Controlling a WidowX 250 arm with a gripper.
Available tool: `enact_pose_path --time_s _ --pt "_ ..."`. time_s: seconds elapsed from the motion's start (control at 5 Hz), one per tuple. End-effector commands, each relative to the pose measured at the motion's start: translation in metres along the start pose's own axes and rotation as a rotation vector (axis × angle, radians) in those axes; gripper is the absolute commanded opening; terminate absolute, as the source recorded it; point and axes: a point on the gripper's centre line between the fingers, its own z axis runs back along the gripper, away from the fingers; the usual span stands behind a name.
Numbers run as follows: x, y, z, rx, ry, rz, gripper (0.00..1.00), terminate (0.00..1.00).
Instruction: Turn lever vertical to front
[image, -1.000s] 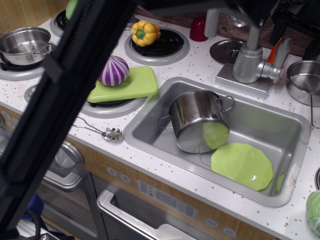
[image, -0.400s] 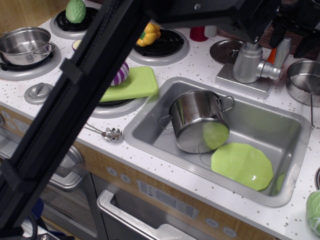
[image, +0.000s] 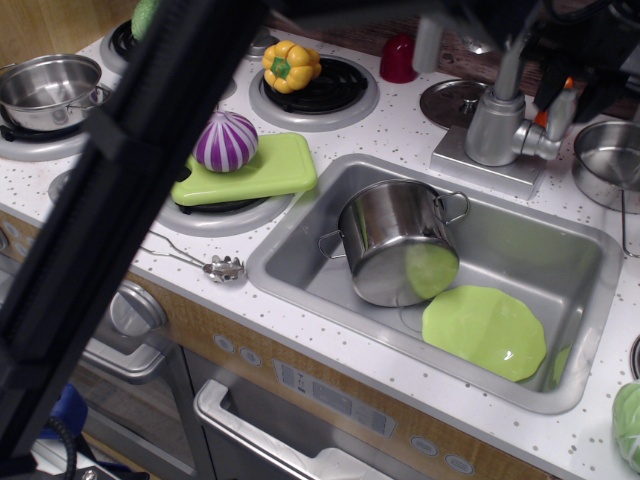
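The lever (image: 560, 108) is a short silver-grey bar with an orange-red object behind it. It stands nearly upright on the right side of the chrome faucet column (image: 494, 125), behind the sink. My black gripper (image: 572, 98) comes down from the top right edge. One dark finger (image: 547, 92) is on the lever's left and the other is on its right, with the lever's upper end between them. The jaws look apart, and contact with the lever is unclear. My dark arm crosses the left of the view and hides part of the stove.
The sink (image: 300, 250) holds a steel pot (image: 392, 240) and a green plate (image: 485, 330). A small steel pan (image: 610, 160) sits right of the faucet and a round lid (image: 452, 100) to its left. A green board (image: 270, 165) bears a purple vegetable (image: 226, 142); a yellow pepper (image: 291, 65) sits on a burner.
My gripper has come down and its fingers now flank the lever's top. The arm link has swung back to the left, uncovering the purple vegetable and pepper. The lever has tipped slightly forward.
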Motion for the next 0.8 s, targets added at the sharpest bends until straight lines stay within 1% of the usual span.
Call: enact_pose_path --time_s 0.0,0.4,0.6 --pt "-0.01 -0.008 0.038 -0.065 -0.042 0.032 0.0 0.0" --pt "-0.029 -0.008 0.017 -0.129 -0.02 0.07 0.0 0.0" --pt "-0.035 -0.01 0.011 -0.138 -0.016 0.078 0.0 0.0"
